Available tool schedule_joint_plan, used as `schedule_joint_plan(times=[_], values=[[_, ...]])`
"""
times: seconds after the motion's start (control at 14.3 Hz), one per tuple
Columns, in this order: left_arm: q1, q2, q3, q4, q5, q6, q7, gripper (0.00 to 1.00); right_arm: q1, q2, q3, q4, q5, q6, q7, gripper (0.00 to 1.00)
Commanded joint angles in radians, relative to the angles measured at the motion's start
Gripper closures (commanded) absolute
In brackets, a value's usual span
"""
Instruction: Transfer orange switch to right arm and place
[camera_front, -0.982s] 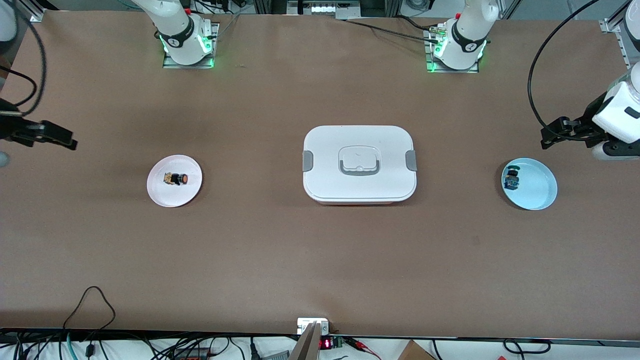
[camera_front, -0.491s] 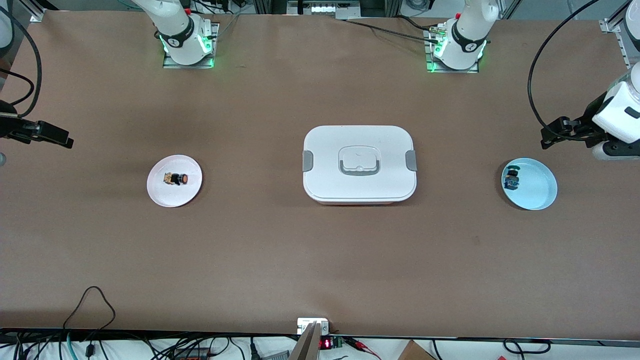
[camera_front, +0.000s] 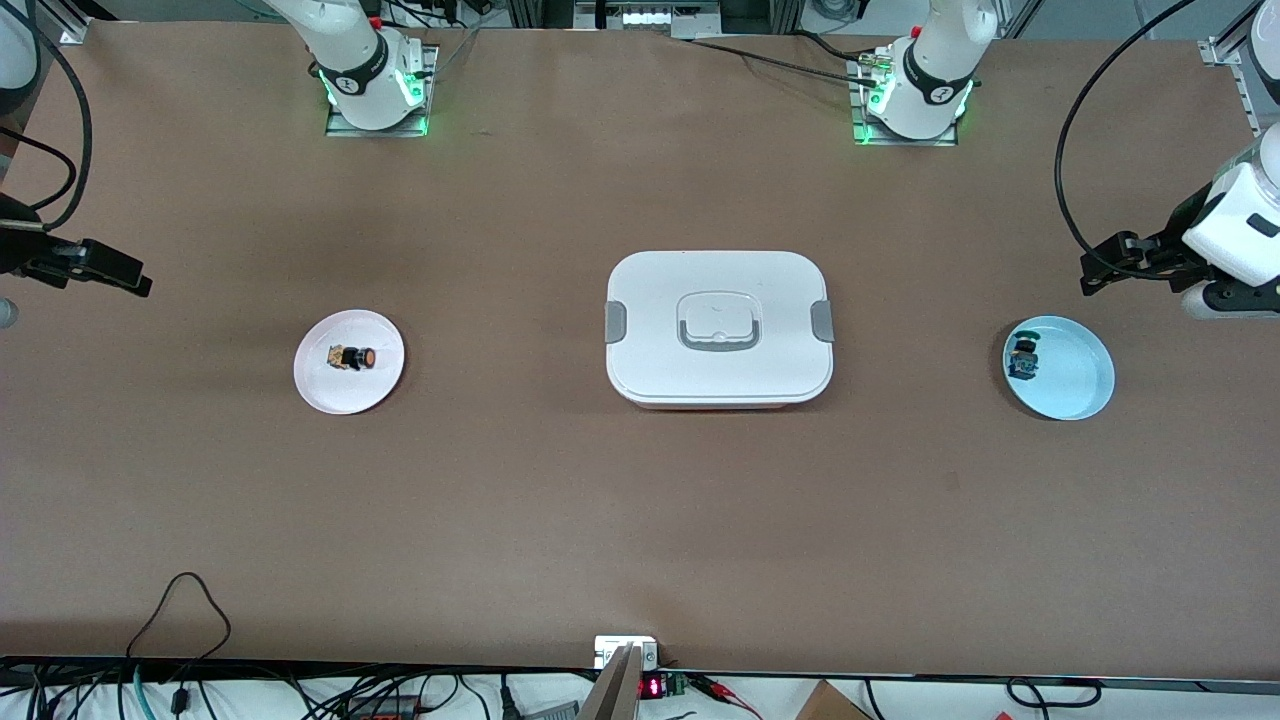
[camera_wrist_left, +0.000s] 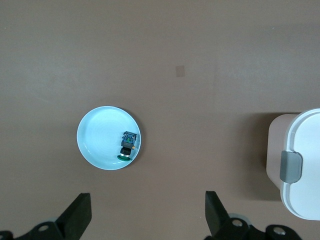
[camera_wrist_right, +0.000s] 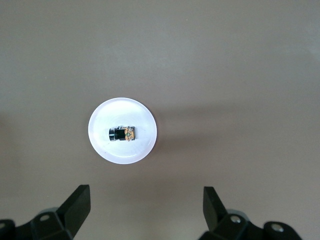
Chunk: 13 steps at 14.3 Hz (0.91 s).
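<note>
The orange switch (camera_front: 355, 357) lies on its side on a small white plate (camera_front: 325, 385) toward the right arm's end of the table. It also shows in the right wrist view as the orange switch (camera_wrist_right: 121, 134) on the white plate (camera_wrist_right: 122, 150). My right gripper (camera_front: 118, 274) (camera_wrist_right: 146, 196) hangs open and empty over bare table beside that plate. My left gripper (camera_front: 1100, 272) (camera_wrist_left: 147, 201) is open and empty too. It hangs over the table at the left arm's end, beside a light blue plate (camera_front: 1075, 385).
The blue plate (camera_wrist_left: 95, 145) holds a black-and-blue component with a teal cap (camera_front: 1023, 358) (camera_wrist_left: 127, 145). A white lidded box (camera_front: 718, 328) (camera_wrist_left: 305, 150) with grey latches stands mid-table between the two plates. Cables trail along the table edge nearest the front camera.
My right gripper shifted very slightly over the table's end. The left gripper stayed where it was. Plates, box and both components stayed put.
</note>
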Motion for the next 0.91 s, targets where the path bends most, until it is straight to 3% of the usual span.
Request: schedule_joint_plan(times=[0.0, 0.84], values=[[0.001, 0.013, -0.002, 0.034, -0.023, -0.026, -0.010, 0.00, -0.006, -0.020, 0.010, 0.009, 0.004, -0.001, -0.003, 0.00], [0.003, 0.013, -0.003, 0.035, -0.023, -0.044, -0.010, 0.00, -0.003, -0.033, 0.016, 0.017, 0.001, -0.061, -0.040, 0.00]])
